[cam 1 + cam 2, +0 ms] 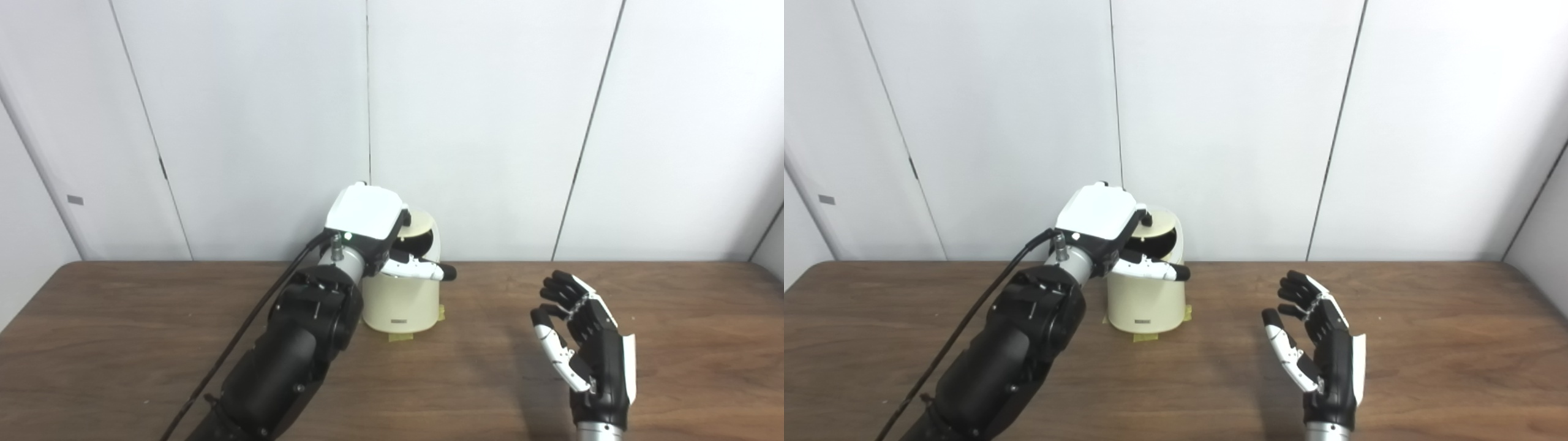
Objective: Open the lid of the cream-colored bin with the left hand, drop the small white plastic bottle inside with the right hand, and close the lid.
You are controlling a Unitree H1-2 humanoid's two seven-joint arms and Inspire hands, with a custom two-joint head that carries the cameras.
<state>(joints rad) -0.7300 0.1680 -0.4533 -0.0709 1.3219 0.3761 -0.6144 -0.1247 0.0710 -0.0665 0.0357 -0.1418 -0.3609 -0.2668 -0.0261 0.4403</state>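
The cream-colored bin (404, 300) stands near the table's (122, 343) back edge, on tape patches. Its lid (419, 225) is tilted up, showing a dark opening. The left hand (392, 245) reaches over the bin's top, one finger (429, 270) lying across the rim; whether it grips the lid cannot be told. The right hand (1317, 343) hovers well apart, right of the bin, fingers spread, holding nothing.

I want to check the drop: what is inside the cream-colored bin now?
The cream-colored round plastic bin has its lid tilted up, held by the left hand. Only a dark opening shows; the contents are hidden. The right hand is open and empty.
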